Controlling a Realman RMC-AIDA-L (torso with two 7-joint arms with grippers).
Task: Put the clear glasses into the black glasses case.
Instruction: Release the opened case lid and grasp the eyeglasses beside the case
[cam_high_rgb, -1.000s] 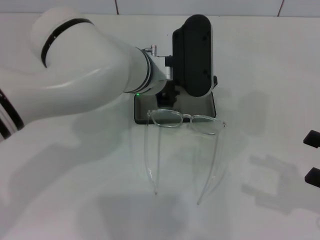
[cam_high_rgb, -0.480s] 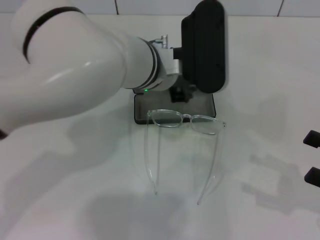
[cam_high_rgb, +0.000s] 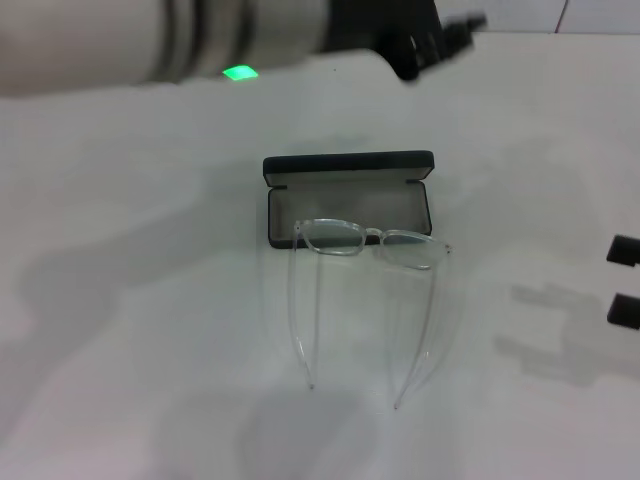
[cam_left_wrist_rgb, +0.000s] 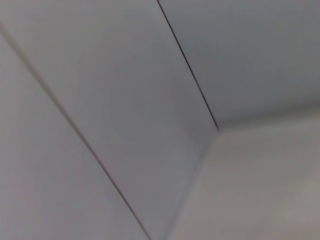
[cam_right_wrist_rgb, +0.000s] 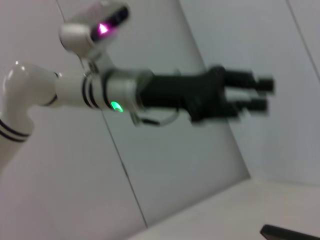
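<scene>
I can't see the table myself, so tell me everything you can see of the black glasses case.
The black glasses case is a rectangular, hard-looking box with rounded corners lying open on the white table, lid tipped back, grey lining showing, nothing inside. The front of the clear glasses overlaps its near edge. Neither tool touches it.

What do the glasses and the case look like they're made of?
Glasses: likely clear glossy plastic; the table shows straight through frame and temples, with faint highlights on the edges. Case: a stiff black matte shell, possibly leatherette or plastic, with a dull grey, fabric-like lining; its open lid holds its shape.
</scene>
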